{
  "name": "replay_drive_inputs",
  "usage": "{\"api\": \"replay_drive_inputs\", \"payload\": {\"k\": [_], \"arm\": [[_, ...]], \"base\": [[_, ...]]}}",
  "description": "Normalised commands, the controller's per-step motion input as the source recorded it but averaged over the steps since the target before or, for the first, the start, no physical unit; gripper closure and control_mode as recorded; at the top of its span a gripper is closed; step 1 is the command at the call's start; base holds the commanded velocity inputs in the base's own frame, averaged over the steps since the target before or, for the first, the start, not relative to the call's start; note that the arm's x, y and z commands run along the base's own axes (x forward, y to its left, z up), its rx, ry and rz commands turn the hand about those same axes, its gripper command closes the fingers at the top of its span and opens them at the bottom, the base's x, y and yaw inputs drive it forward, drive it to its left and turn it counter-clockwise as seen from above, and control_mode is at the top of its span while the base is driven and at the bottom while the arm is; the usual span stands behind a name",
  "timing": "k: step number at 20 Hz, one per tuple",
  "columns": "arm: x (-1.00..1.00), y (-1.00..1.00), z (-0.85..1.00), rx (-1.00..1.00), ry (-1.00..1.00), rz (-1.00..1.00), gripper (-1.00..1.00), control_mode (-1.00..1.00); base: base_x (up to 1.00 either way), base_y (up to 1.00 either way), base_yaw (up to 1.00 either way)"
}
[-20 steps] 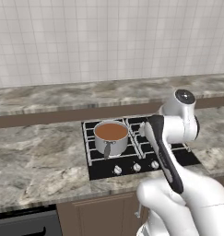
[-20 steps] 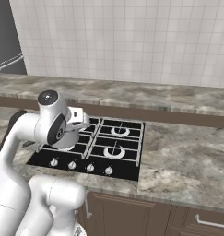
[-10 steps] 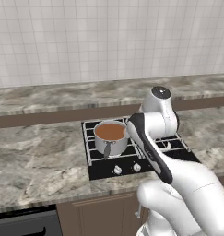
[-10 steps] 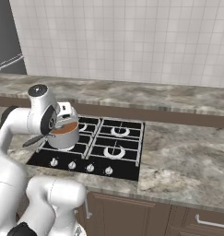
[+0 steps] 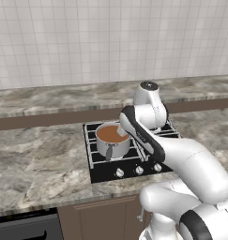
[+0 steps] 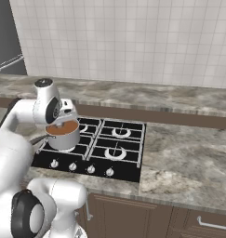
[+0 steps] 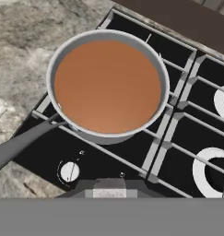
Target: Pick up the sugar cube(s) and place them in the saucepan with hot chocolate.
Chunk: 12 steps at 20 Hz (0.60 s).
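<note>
The small round shiny steel saucepan [image 7: 109, 83] sits on a front burner of the black gas hob with steel grates [image 7: 187, 120], directly below and ahead of the gripper as the hand view looks down on it. Its smooth reddish-brown hot chocolate [image 7: 108, 85] lies as a flat disc filling most of the pan, just below the rim. The long dark handle [image 7: 21, 143] runs out toward the hob's knob edge, off to one side of the hand.

In the left base view the white arm's wrist hangs just over the pan's right rim, and in the right base view the same pan [image 6: 63, 134] sits just beneath the hand. The finger tips show at the bottom edge of the hand view, and the gripper is closed on a small light block, the sugar cube.

A sugar cube would likely be light, rigid and crumbly: best pinched on two flat opposite faces, gently. The pan itself looks heavy with liquid and should not be nudged.
</note>
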Motion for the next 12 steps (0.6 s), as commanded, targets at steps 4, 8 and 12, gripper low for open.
{"api": "replay_drive_inputs", "payload": {"k": [4, 8, 12], "arm": [[0.33, 0.26, -0.16, 0.0, 0.01, 0.01, 1.0, -1.0], [0.43, 0.41, -0.37, 0.0, 0.0, 0.0, 1.0, -1.0], [0.32, 0.28, -0.35, 0.0, 0.0, 0.0, 1.0, -1.0]], "base": [[0.0, 0.0, 0.0], [0.0, 0.0, 0.0], [0.0, 0.0, 0.0]]}}
